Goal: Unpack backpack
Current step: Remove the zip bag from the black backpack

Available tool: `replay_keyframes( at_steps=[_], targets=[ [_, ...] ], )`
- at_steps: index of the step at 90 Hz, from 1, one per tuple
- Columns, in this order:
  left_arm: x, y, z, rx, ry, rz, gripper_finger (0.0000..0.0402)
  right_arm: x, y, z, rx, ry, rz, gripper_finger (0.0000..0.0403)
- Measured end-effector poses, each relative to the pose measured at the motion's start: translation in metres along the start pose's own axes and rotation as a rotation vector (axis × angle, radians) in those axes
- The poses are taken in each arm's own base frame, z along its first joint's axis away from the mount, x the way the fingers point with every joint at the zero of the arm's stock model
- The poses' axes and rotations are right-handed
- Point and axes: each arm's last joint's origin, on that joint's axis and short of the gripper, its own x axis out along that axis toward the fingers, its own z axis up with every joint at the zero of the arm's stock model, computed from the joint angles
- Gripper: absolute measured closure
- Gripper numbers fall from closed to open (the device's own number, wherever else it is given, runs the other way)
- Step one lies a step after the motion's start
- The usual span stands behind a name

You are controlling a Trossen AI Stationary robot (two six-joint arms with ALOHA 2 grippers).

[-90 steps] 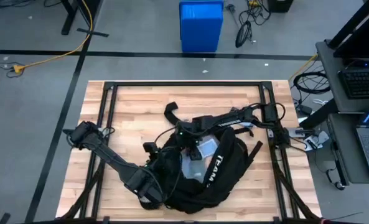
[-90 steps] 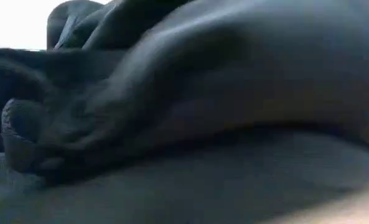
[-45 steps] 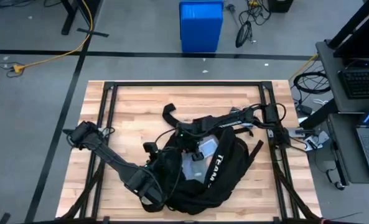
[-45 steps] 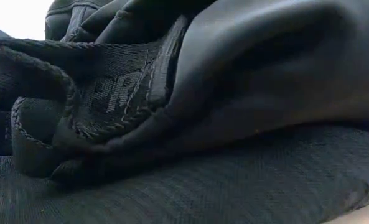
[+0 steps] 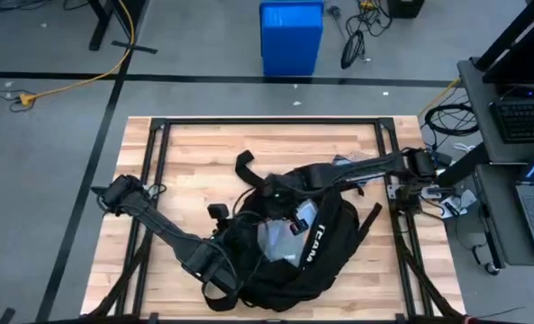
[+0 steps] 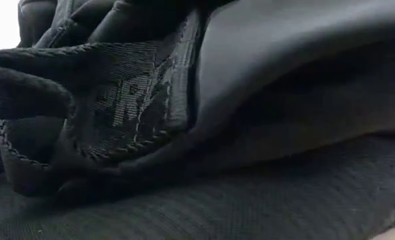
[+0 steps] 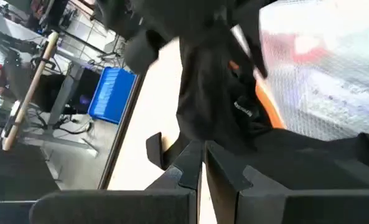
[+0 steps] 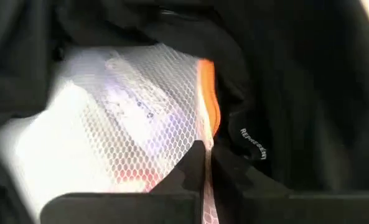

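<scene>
Right claw [image 5: 295, 225] pinched on white mesh pouch [image 5: 278, 238] inside large black fabric backpack [image 5: 325, 256]; left claw [image 7: 203, 163] clamping backpack fabric; risk: pouch snagging on the opening.

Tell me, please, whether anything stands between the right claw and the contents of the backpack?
Nothing visible does. The backpack lies open on the table, and the right claw is already at its opening, directly over a white mesh-covered item with an orange edge. The left claw is at the opening's other side, out of the way.
</scene>
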Motion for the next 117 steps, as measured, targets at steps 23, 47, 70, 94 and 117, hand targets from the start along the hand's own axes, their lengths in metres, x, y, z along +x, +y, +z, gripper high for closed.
replay_keyframes(
  at_steps=[23,47,70,94,117],
  targets=[
    [0.002,0.005,-0.003,0.002,0.029,0.027,0.0394,-0.051,0.031,0.009,-0.039,-0.031,-0.099,0.0402],
    [0.001,0.011,-0.009,-0.037,0.069,0.073,0.0394,-0.109,0.056,0.014,-0.027,-0.138,-0.306,0.0402],
    [0.0,0.011,-0.01,-0.066,0.065,0.071,0.0394,-0.146,0.071,0.013,-0.007,-0.231,-0.467,0.0402],
    [-0.005,0.007,-0.012,-0.096,0.058,0.058,0.0394,-0.168,0.08,0.009,0.029,-0.234,-0.686,0.0402],
    [-0.008,0.005,-0.014,-0.154,0.073,0.037,0.0394,-0.18,0.088,0.007,0.05,-0.236,-0.829,0.0403]
  ],
)
